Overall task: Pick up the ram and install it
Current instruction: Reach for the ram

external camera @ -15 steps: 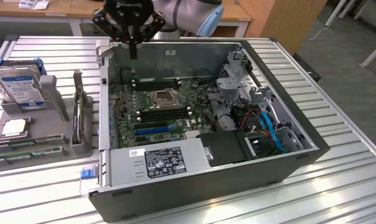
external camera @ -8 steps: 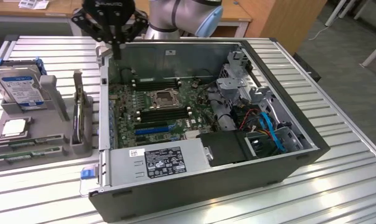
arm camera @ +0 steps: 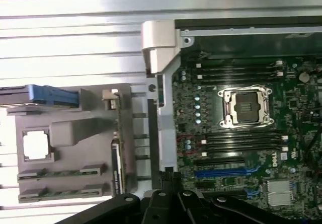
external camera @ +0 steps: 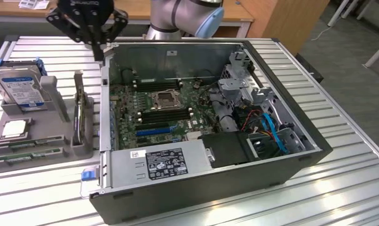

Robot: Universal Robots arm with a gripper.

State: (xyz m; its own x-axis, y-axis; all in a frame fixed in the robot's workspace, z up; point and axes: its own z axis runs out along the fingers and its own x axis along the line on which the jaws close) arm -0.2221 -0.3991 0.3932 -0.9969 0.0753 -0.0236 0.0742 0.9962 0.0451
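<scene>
The slatted metal table (external camera: 340,179) (arm camera: 75,32) carried an open computer case (external camera: 196,197) (arm camera: 241,30) lying on its side, its green motherboard (external camera: 130,108) (arm camera: 201,113) facing up. The robot arm (external camera: 189,14) rose behind the case at the far edge of the table. A grey power supply (external camera: 161,162) with a black label sat in the case's near end. On the exterior view's left, just beside the case, stood a grey holder (external camera: 51,92) (arm camera: 75,133) with several parts in it. A hard drive (external camera: 20,87) with a blue-white label stood upright at its far end. The black gripper (external camera: 101,49) (arm camera: 170,181) hung near the case's far corner on that same side. Its fingers were drawn together and gripped nothing. The ram (external camera: 26,154) (arm camera: 60,173) lay flat in a slot at the holder's near end. A second green stick (external camera: 17,144) (arm camera: 60,193) lay in the slot beside it, and both were well apart from the gripper. A square silver-topped processor chip (external camera: 14,128) (arm camera: 36,146) rested in the holder between the hard drive and the sticks. On the motherboard, the CPU socket (external camera: 166,99) (arm camera: 247,105) sat between two banks of black memory slots (external camera: 167,115) (arm camera: 241,143).
</scene>
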